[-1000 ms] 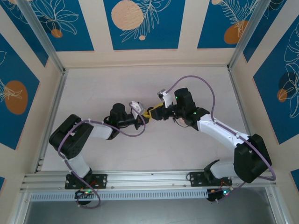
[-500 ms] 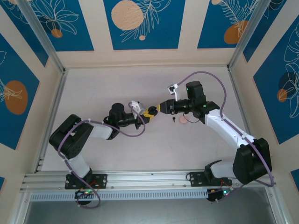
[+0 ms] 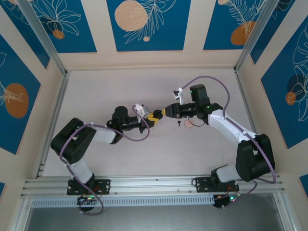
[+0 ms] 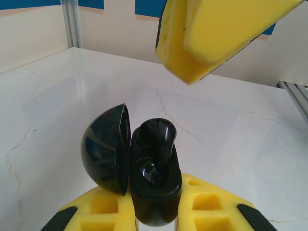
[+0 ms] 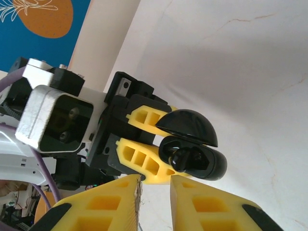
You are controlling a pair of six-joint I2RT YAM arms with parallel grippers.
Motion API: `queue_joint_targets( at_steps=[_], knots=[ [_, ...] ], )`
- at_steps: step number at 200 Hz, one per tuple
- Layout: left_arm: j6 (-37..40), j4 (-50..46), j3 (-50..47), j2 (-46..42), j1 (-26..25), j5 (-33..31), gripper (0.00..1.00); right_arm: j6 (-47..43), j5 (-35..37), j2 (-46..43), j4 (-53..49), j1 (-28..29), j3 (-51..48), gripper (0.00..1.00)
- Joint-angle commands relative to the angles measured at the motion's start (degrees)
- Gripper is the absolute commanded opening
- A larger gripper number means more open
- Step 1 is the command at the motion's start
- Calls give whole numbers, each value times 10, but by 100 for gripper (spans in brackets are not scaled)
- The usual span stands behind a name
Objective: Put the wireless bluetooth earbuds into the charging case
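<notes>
My left gripper (image 3: pixel 153 117) (image 4: pixel 153 204) is shut on the black charging case (image 4: pixel 155 187) (image 5: pixel 199 161) (image 3: pixel 157 114) and holds it above the table with its lid (image 4: pixel 103 149) (image 5: pixel 187 125) swung open. One black earbud (image 4: pixel 156 139) (image 5: pixel 185 156) sits in the case, its bud poking out of the well. My right gripper (image 3: pixel 165 112) (image 5: pixel 155 185) hovers just right of the case, open by a narrow gap with nothing between its yellow fingers (image 4: pixel 216 29). The other earbud (image 3: pixel 178 123) lies on the table below the right gripper.
A flat pale-pink disc (image 3: pixel 189 124) lies on the table just right of the loose earbud, under the right wrist. The white marble table (image 3: pixel 120 86) is ringed by aluminium rails (image 3: pixel 53 115) and blue-patterned walls.
The right arm has drawn back from the case to the right, uncovering the loose earbud and the pink disc. The left gripper has kept still with the case.
</notes>
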Motion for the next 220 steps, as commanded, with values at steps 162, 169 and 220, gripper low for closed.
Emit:
queue_joint_targets(
  at_steps=[162, 169, 220],
  knots=[
    [-12, 38, -7, -3, 4, 19, 12, 9, -23, 50, 16, 29, 20, 18],
    [-12, 37, -8, -3, 4, 19, 12, 9, -23, 51, 17, 30, 21, 17],
    [-12, 37, -9, -4, 4, 18, 12, 8, -25, 55, 14, 38, 25, 15]
  ],
)
